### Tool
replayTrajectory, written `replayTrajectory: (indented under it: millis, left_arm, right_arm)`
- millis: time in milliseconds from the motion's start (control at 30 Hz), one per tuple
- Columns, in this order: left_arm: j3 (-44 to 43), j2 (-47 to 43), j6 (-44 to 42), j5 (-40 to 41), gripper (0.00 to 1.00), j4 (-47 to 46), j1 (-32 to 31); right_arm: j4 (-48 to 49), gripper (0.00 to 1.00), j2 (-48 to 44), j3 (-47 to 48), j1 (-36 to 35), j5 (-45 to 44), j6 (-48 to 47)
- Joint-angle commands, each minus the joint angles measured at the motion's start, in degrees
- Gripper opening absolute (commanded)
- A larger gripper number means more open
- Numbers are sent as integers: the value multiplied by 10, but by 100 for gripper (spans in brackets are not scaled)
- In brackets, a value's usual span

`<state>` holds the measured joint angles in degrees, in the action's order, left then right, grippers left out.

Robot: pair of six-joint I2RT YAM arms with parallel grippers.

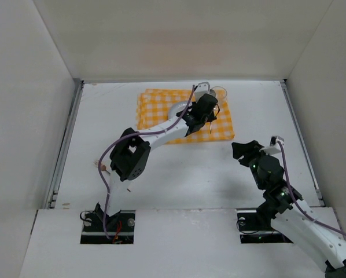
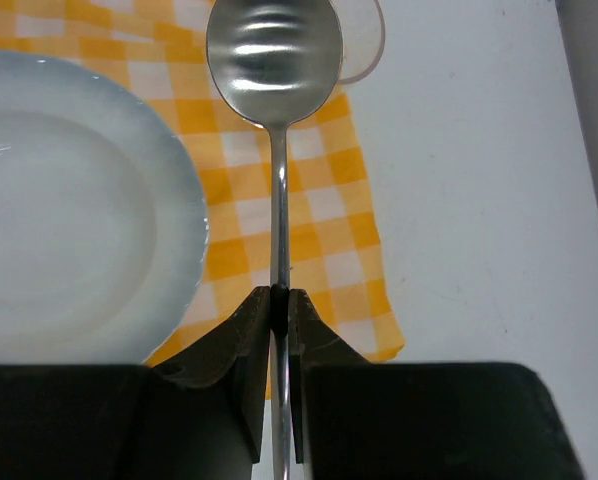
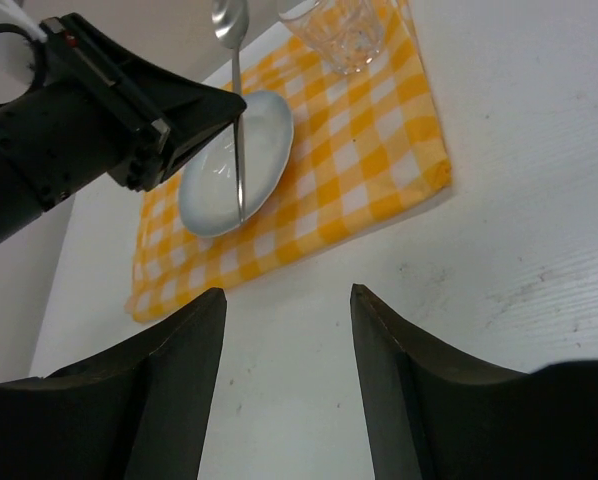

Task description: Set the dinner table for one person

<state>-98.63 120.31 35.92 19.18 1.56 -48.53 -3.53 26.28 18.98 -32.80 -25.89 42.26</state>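
Nearest us, the right gripper (image 3: 287, 292) hovers over the bare counter (image 3: 499, 250), its jaws spread with nothing between them. The counter is the broad white surface under everything, running from the arm bases to the far wall. We judge it hard, flat and fixed, a thing to set things on and not to grip. Farther out, the left gripper (image 2: 279, 295) has its jaws pinched on the handle of a spoon (image 2: 278, 190), bowl pointing away. We take the spoon for light, stiff and slick, so a hold on the narrow handle suits it. It sits over the checked mat (image 2: 329, 240), just right of the plate (image 2: 79, 220), which is empty. Beyond, at the mat's far edge, stands a clear glass (image 3: 344, 35); we see nothing in it.
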Motion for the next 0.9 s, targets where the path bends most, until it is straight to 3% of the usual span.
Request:
replayTrajectory:
  millis: [0, 167, 333, 867]
  left_arm:
    - [-71, 18, 21, -23, 0, 38, 4]
    - [-84, 37, 38, 8, 0, 35, -4]
    - [-38, 16, 38, 46, 0, -12, -13]
    - [-66, 74, 85, 17, 0, 11, -2]
  right_arm:
    - [-33, 59, -31, 4, 10, -12, -2]
    - [-49, 59, -49, 5, 12, -9, -3]
    - [-46, 59, -36, 4, 10, -6, -4]
    - [-46, 59, -37, 4, 6, -3, -5]
